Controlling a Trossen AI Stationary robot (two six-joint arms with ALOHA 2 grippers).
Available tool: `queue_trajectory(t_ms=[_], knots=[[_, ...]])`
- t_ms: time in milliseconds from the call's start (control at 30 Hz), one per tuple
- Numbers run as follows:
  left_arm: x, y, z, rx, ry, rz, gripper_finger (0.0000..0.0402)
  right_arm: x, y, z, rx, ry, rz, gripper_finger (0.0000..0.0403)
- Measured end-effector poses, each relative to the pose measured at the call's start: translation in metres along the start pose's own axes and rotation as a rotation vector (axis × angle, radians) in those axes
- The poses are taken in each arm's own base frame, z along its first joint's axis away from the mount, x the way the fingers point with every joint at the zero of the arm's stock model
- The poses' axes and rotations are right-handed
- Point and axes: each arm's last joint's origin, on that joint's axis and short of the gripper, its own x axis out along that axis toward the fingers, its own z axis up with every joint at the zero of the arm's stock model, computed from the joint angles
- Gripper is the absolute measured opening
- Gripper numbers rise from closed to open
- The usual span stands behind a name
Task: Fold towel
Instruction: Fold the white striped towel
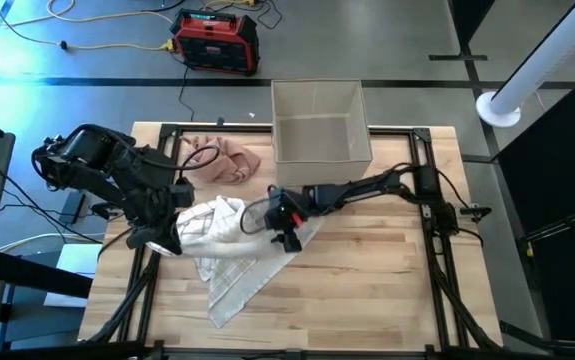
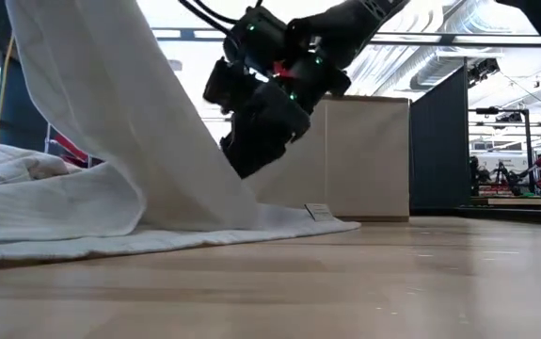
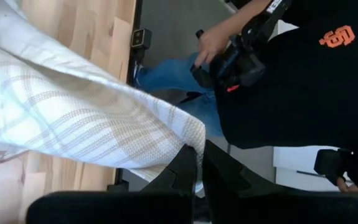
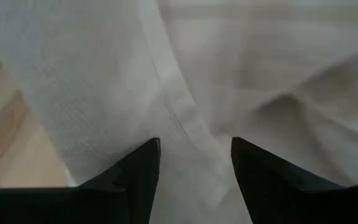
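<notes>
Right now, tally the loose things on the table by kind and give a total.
White checked towel: 1
Pink cloth: 1
Open box: 1
Total: 3

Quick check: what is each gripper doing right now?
Left gripper: shut on the towel edge.
Right gripper: open over the towel, holding nothing.

Grey floor around a wooden table (image 1: 367, 290)

Beyond the table's far edge a red case (image 1: 216, 41) sits among yellow cables (image 1: 107, 25); a white duct (image 1: 542, 62) crosses right of it; ceiling lights (image 2: 421, 38) glow overhead.
</notes>
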Motion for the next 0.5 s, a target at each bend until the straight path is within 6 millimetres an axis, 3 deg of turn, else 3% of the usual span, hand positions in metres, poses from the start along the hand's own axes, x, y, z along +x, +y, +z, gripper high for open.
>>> queue_trajectory(t_ms=[200, 267, 400, 500], knots=[[0.0, 0.0, 0.0, -0.002, -0.005, 0.009, 0.0007, 0.026, 0.006, -0.014, 0.014, 0.048, -0.022, 0.017], [0.0, 0.001, 0.0, -0.002, -0.006, 0.011, 0.0007, 0.03, 0.007, -0.017, 0.037, 0.067, -0.037, 0.0133], [0.0, 0.001, 0.0, -0.001, -0.005, 0.011, 0.0007, 0.028, 0.008, -0.019, 0.099, 0.107, -0.02, 0.0022], [0.0, 0.001, 0.0, 0.005, -0.016, 0.026, 0.0007, 0.011, 0.012, -0.016, 0.122, 0.156, -0.035, 0.001]])
